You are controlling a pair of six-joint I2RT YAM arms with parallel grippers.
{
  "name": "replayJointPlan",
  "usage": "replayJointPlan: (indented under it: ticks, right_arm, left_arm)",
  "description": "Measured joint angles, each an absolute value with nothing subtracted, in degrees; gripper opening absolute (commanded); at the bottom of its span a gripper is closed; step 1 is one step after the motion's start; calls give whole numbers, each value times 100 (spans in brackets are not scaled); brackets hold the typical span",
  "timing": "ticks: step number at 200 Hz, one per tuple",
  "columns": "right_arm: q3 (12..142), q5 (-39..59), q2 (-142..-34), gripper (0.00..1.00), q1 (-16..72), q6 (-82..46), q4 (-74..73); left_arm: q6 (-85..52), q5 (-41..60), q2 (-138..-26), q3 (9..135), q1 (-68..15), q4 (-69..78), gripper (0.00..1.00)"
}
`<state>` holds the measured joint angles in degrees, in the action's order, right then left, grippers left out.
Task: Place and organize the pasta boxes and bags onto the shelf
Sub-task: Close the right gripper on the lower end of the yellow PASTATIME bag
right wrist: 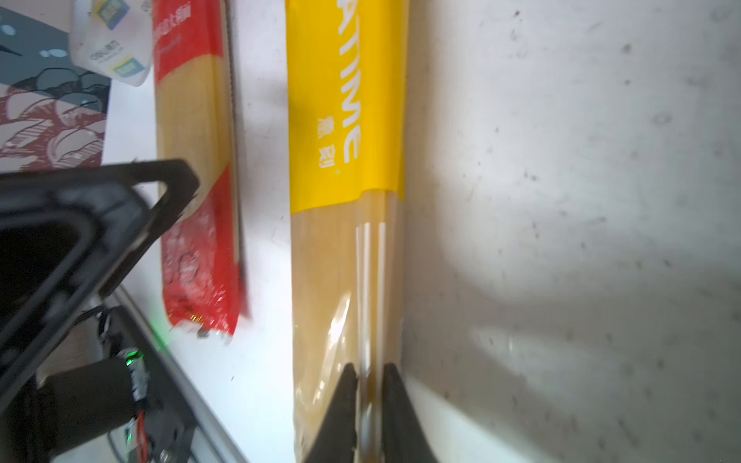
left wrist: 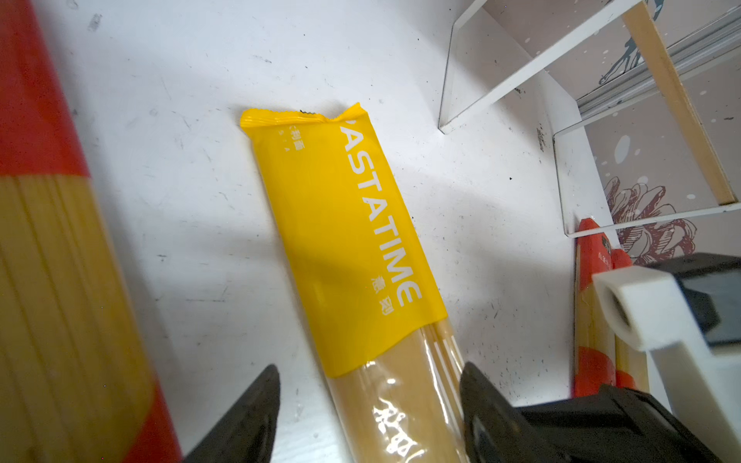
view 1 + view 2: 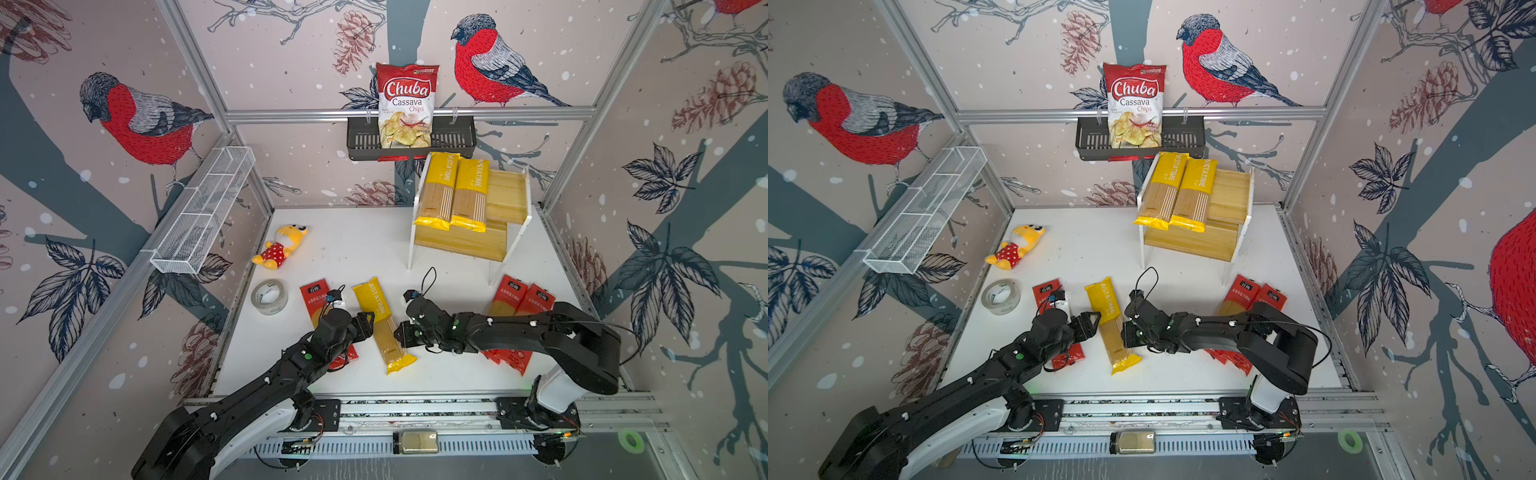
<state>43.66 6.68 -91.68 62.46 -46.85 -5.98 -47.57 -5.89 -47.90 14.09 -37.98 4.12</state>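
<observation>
A yellow PASTATIME packet lies on the white table between my arms. My left gripper is open, one finger on each side of the packet's clear window. My right gripper is slightly open at the packet's opposite long edge. Two more yellow packets lie side by side on the shelf's upper board. One red-ended packet is partly hidden beneath my left arm. Two red-ended packets lie under my right arm.
A tape roll and a yellow plush toy lie at the table's left. The Chuba chips bag stands in a black basket on the back wall. A white wire basket hangs on the left wall.
</observation>
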Motion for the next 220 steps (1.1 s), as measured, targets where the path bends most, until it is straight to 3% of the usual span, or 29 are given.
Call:
replayJointPlan:
  ticks: [54,109,220]
  right_arm:
    - [4145,602,-8930,36,5892,-4869,-727]
    - [4462,471,-9559,46,5951,-5113,-919]
    - [5070,851,-10431,44,6084,-5113,-1192]
  left_arm:
    - [-4779,-303,-5227,1389,-3820,773,69]
    - [-4884,-281,-5806,1446,-4130,987,69]
    - [-4952,-355,-5867,1446,-4185,1041,69]
